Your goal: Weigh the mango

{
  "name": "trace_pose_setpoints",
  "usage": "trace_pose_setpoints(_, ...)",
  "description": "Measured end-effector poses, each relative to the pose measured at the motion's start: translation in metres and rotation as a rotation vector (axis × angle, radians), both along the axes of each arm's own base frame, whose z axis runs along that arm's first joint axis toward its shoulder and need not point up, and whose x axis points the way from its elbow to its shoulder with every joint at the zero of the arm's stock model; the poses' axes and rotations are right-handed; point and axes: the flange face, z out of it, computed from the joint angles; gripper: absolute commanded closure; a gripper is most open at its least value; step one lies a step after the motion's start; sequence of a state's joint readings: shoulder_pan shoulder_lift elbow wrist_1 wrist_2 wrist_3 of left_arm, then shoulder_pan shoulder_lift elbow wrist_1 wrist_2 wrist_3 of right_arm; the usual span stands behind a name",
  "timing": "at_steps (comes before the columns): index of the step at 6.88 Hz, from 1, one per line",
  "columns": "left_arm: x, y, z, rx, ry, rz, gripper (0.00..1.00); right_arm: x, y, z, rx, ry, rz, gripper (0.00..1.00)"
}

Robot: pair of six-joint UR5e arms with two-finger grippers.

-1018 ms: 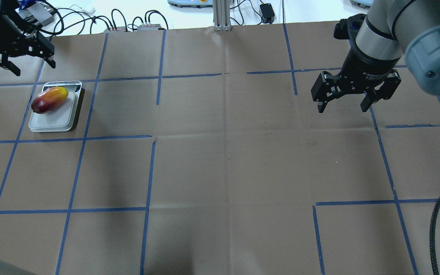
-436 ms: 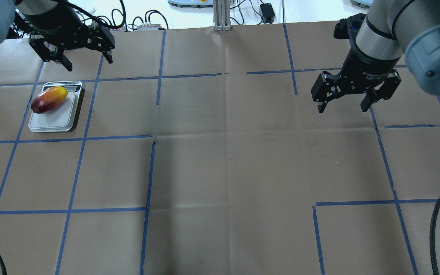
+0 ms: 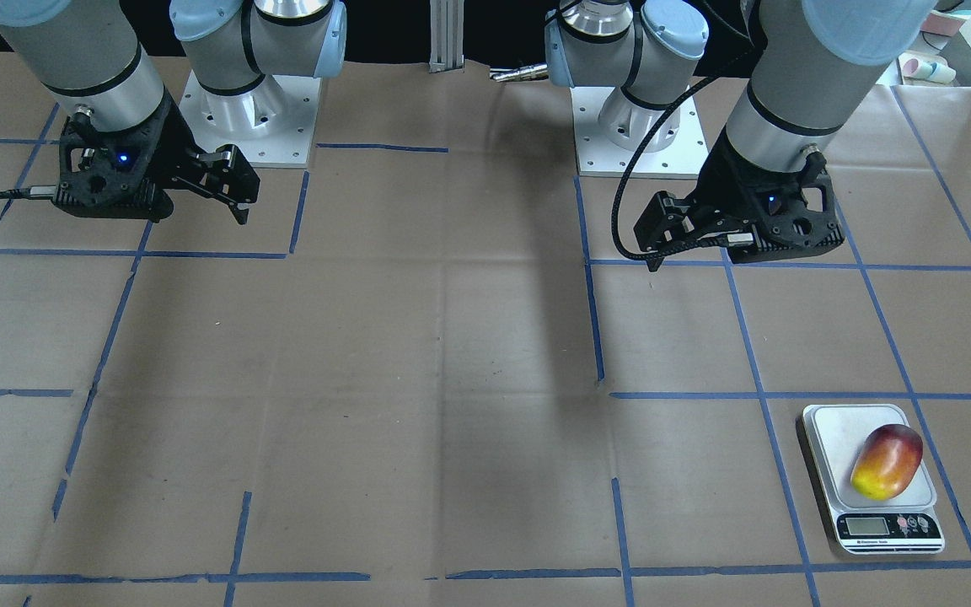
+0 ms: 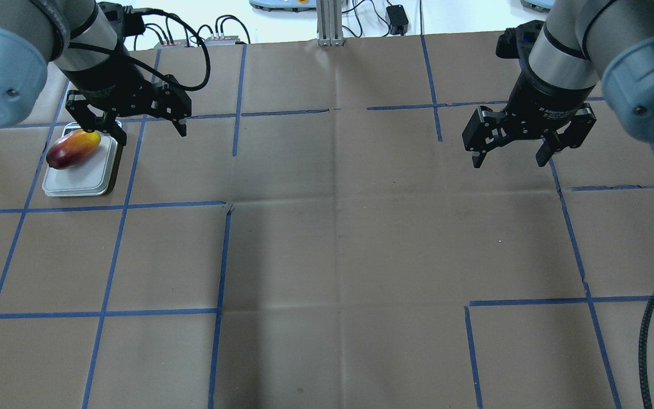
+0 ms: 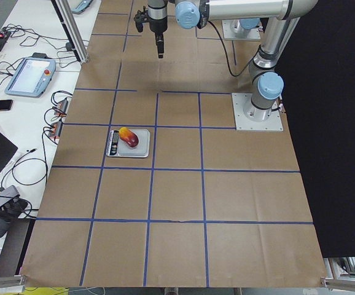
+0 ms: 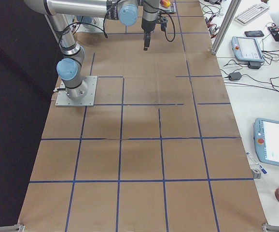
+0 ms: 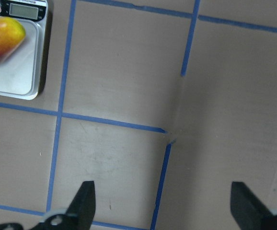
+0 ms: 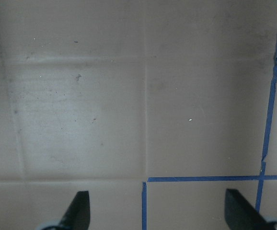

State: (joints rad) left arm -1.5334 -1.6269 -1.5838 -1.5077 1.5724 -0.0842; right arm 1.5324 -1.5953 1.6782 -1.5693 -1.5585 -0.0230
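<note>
Across the brown-papered table (image 4: 327, 238), found the mango (image 4: 73, 149) lying on the white scale (image 4: 80, 184) at far left, yellow end toward the display. Noted the left gripper (image 4: 150, 135) raised to its right, fingers spread wide, holding nothing. Saw the right gripper (image 4: 508, 163) well apart at right, likewise wide and empty.

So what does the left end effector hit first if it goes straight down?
The left end effector, open, would likely meet bare table paper first. The scale and mango lie off to the side.
</note>
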Motion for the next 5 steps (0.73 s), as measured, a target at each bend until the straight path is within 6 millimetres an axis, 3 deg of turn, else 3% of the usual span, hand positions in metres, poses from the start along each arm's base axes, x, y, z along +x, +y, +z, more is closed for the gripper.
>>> trace_pose_setpoints(5,-0.0115,0.0058,0.0053,-0.013,0.000,-0.030,0.00,0.0000,0.0000,0.0000,0.000,0.000,0.000,0.00)
